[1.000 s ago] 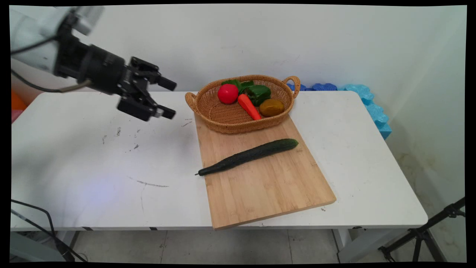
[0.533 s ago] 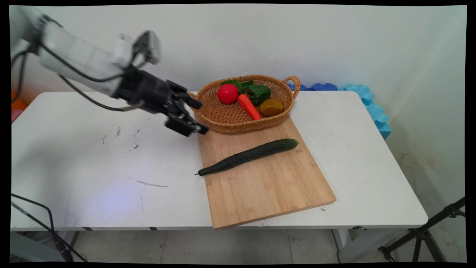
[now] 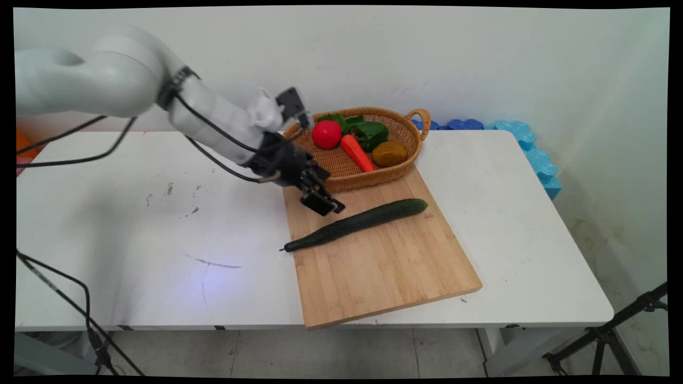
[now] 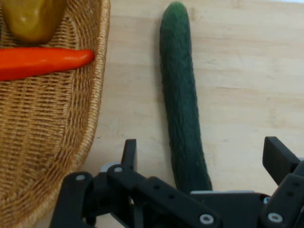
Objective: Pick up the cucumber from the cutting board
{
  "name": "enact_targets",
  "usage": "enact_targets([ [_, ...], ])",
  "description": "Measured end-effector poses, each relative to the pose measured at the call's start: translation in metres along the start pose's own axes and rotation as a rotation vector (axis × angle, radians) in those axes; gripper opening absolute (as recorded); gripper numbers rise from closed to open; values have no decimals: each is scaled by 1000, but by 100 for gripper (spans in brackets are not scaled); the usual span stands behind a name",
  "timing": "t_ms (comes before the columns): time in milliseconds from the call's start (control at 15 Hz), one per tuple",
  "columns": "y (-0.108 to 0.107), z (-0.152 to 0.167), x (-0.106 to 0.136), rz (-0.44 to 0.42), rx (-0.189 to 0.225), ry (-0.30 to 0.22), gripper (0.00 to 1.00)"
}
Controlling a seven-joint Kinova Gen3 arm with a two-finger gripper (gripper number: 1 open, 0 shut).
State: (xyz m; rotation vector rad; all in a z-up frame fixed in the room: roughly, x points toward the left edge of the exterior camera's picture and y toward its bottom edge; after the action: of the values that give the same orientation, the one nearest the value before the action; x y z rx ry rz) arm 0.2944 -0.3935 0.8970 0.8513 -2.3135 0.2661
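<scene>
Hovering over the board (image 3: 384,261), pincer (image 3: 326,203) set wide open, nothing between its fingers and nothing touched. Nearest item: cucumber (image 3: 356,224), dark green, lying flat on the board, apart from the basket (image 3: 341,170). In the main view its long axis runs from about 8 o'clock, thin stalk end overhanging the board's left edge, to about 2 o'clock, blunt end toward the board's right side. From the pincer the cucumber lies at about 5 o'clock, just beside and below it. In the hand view, cucumber (image 4: 183,114) runs nearly straight from 6 to 12 o'clock, its near end passing under the linkage between the two fingers, nearer the middle than either; one finger (image 4: 129,153) stands at its 9 o'clock side, the other (image 4: 280,159) well off at its 3 o'clock side, so the opening straddles the cucumber across its width, off-centre. Contents of basket, at 12 to 1 o'clock from the pincer in the main view: tomato (image 3: 326,134), carrot (image 3: 357,153), green pepper (image 3: 370,134), brownish-yellow fruit (image 3: 389,154), kind not certain. Basket sits on the far end of the board, its rim just beside the pincer's arm. Board rests on the white table (image 3: 133,229). Blue foam (image 3: 528,144) lies behind the table's far right corner.
</scene>
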Motion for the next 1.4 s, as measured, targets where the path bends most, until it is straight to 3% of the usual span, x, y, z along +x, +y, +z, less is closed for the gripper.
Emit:
enact_targets([
  [600,6,64,5,1,-5,-83,100],
  [1400,8,96,6,16,-8,-122,100],
])
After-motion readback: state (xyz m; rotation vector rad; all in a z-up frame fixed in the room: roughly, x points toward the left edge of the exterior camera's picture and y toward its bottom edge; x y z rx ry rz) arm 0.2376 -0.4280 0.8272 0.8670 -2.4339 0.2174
